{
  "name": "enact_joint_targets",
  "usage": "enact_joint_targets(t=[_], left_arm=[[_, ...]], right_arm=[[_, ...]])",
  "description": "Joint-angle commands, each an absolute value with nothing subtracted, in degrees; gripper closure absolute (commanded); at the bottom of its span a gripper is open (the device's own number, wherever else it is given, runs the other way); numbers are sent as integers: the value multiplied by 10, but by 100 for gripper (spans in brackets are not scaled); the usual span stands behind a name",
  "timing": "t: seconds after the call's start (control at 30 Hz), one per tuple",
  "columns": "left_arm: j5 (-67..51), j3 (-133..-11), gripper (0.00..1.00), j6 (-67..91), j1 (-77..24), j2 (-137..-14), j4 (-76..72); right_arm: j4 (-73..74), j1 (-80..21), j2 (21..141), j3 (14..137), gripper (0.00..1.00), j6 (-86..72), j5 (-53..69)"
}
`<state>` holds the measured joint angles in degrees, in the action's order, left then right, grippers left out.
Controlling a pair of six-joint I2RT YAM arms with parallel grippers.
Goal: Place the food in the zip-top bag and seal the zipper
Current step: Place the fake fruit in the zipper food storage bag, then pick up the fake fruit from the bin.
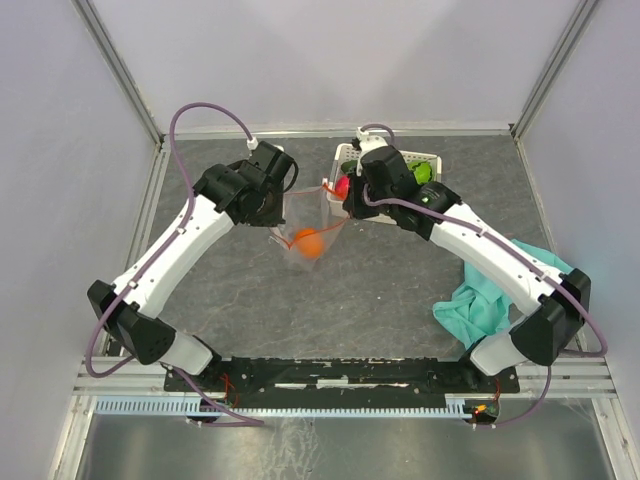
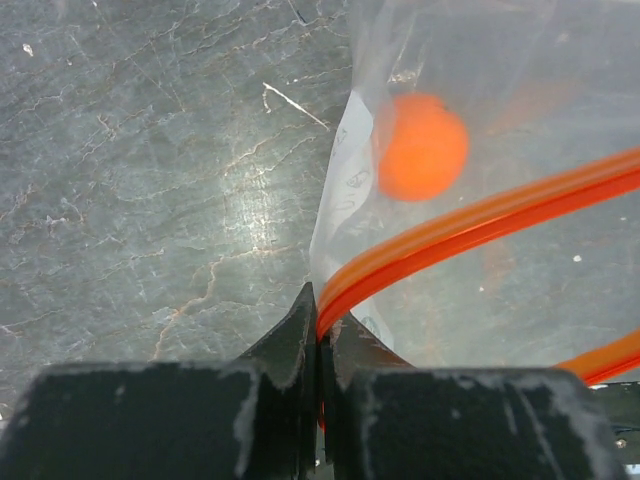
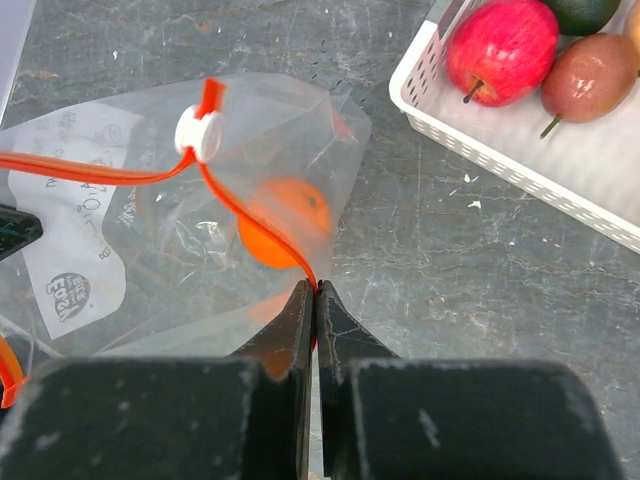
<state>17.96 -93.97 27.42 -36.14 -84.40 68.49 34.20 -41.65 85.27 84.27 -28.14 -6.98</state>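
Over the grey table, the zip-top bag was held between both arms, just beside the white basket. Both the left gripper and the right gripper had jaws clenched on the red zipper at the bag's mouth. One orange lay inside the bag; a red apple and a brown fruit sat in the basket.

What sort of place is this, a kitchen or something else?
Probably a robot test booth, not a kitchen: plain panel walls enclose a grey table, a left arm and right arm are bolted to a rail, and the basket holds toy-looking fruit.
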Motion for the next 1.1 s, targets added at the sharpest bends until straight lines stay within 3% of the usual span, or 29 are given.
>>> enact_joint_targets(t=[0.0, 0.07, 0.17, 0.3, 0.6, 1.07], left_arm=[[176, -947, 97, 250, -364, -854, 680], [167, -939, 97, 252, -364, -852, 670], [168, -939, 97, 250, -364, -852, 667], [175, -946, 97, 245, -364, -856, 669], [193, -954, 97, 243, -363, -861, 676], [196, -947, 97, 248, -364, -857, 677]], right_arm=[[318, -417, 866, 866, 90, -271, -37], [312, -418, 866, 870, 81, -266, -22], [306, -416, 860, 875, 56, -254, -8], [325, -400, 859, 904, 44, -231, 19], [400, -313, 874, 932, 27, -179, 7], [382, -222, 984, 904, 12, -99, -187]])
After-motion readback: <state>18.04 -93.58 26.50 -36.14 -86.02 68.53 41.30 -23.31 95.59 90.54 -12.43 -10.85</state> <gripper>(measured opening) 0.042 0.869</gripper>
